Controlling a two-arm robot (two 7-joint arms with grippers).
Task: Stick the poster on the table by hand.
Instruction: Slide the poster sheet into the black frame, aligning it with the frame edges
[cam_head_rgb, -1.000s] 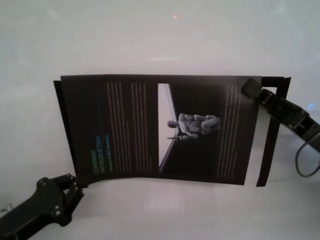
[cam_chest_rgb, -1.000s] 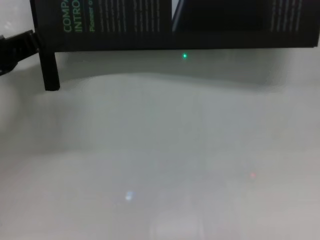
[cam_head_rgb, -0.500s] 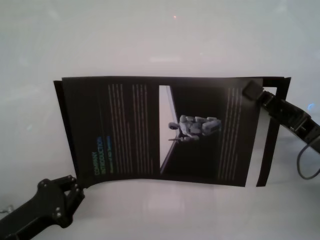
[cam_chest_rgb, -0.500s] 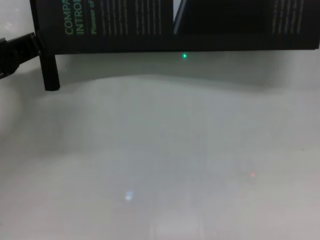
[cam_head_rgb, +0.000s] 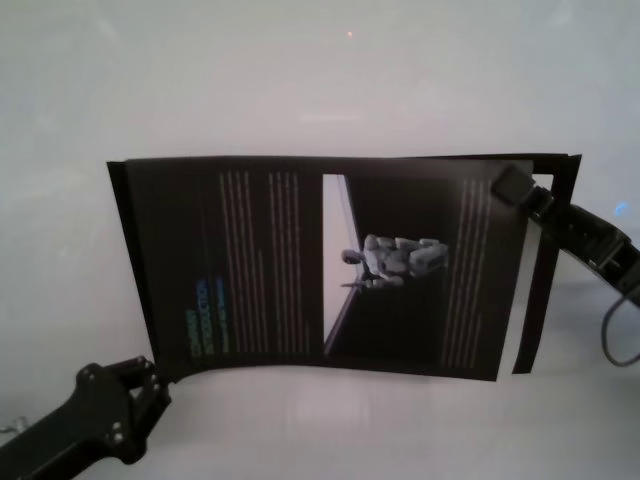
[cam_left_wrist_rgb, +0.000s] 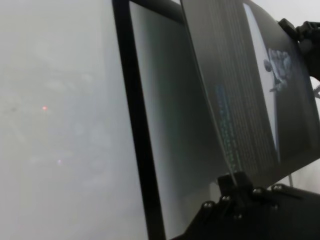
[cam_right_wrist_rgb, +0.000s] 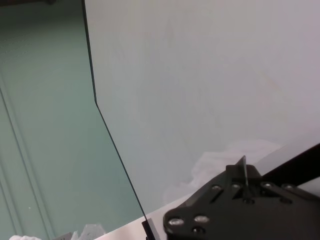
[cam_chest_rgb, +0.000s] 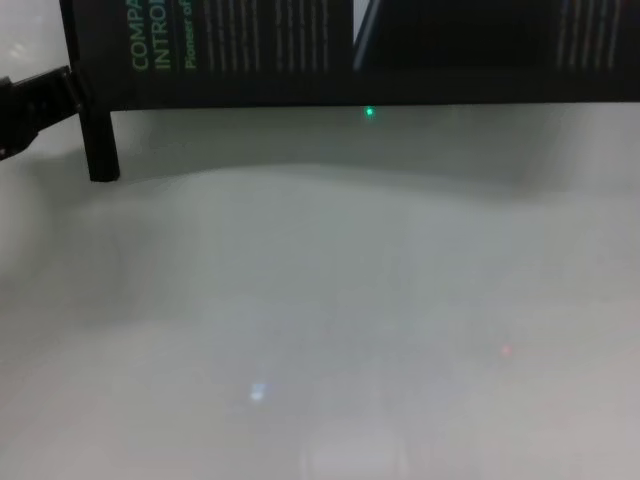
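The black poster (cam_head_rgb: 270, 260) with columns of white text and a pale diagonal stripe hangs spread between my two grippers over the pale table (cam_head_rgb: 300, 80). My left gripper (cam_head_rgb: 150, 372) is shut on its lower left corner; the pinch shows in the left wrist view (cam_left_wrist_rgb: 232, 180). My right gripper (cam_head_rgb: 508, 183) is shut on its upper right corner, and the right wrist view shows the sheet's thin edge (cam_right_wrist_rgb: 244, 167) between the jaws. In the chest view the poster's lower edge (cam_chest_rgb: 300, 50) with its green heading runs along the top, and the left gripper (cam_chest_rgb: 55, 90) is at the far left.
A thin black frame (cam_head_rgb: 540, 290) stands out behind the poster's left and right edges. One of its strips shows as a black post in the chest view (cam_chest_rgb: 98, 145) and in the left wrist view (cam_left_wrist_rgb: 137, 150). The table's near part (cam_chest_rgb: 350, 300) is bare.
The poster has shifted slightly right and toward me in the head view. My left gripper has sunk a little lower. My right gripper has moved slightly right. Both still hold their corners.
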